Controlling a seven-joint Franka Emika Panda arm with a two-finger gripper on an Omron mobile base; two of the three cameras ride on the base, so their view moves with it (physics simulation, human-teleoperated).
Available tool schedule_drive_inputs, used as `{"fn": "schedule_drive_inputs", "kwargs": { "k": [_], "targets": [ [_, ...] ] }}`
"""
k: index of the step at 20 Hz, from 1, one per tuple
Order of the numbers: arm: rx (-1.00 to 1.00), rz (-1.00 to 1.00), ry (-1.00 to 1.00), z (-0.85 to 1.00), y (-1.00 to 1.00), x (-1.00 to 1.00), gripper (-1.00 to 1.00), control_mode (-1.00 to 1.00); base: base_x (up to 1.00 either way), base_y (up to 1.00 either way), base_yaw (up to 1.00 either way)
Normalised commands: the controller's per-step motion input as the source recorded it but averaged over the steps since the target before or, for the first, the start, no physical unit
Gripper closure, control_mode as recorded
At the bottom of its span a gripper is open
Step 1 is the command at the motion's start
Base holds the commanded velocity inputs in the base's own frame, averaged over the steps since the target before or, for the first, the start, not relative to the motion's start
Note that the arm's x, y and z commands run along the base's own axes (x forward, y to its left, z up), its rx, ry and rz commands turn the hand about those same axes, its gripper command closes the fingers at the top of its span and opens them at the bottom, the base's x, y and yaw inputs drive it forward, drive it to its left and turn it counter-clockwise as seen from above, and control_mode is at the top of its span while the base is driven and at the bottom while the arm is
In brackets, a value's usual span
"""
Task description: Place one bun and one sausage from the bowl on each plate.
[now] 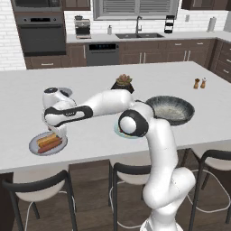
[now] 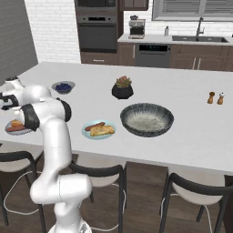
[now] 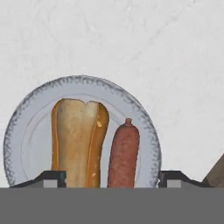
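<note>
Left base view: arm reaches left across the white desk (image 1: 99,72), pincer (image 1: 57,131) hanging just above the grey plate (image 1: 34,145) at the near left edge; bun (image 1: 47,139) and sausage (image 1: 51,145) lie side by side on that plate. The big dark bowl (image 1: 172,109) sits well right of the grey plate, with the plant pot (image 1: 123,84) behind, between them. Right base view: teal plate (image 2: 87,132) sits just left of the bowl (image 2: 146,119), carrying a second bun (image 2: 103,131) and second sausage (image 2: 94,125); bowl inside shows only bare speckled grey; small berry bowl (image 2: 63,87) is far left of it. Hand view: pincer (image 3: 112,178) released, fingertips (image 3: 53,177) spread wide, straddling the bun (image 3: 78,140) and sausage (image 3: 124,153) on the grey plate (image 3: 30,131), gripping nothing.
</note>
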Motion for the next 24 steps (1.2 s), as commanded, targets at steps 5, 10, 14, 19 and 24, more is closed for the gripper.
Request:
{"fn": "schedule_drive_inputs", "kwargs": {
  "k": [5, 10, 14, 19, 24],
  "targets": [
    [0.08, -0.02, -0.04, 0.07, -0.58, -0.62, -1.0, -1.0, 0.0, 0.0, 0.0],
    [0.17, 0.0, -0.21, 0.0, -1.0, -1.0, -1.0, -1.0, 0.0, 0.0, 0.0],
    [0.16, 0.0, -0.22, 0.01, -1.0, -1.0, -1.0, -1.0, 0.0, 0.0, 0.0],
    [0.15, 0.0, -0.24, 0.03, -1.0, -1.0, -1.0, -1.0, 0.0, 0.0, 0.0],
    [0.17, 0.0, -0.31, 0.64, -1.0, -0.98, -1.0, -1.0, 0.0, 0.0, 0.0]
  ]
}}
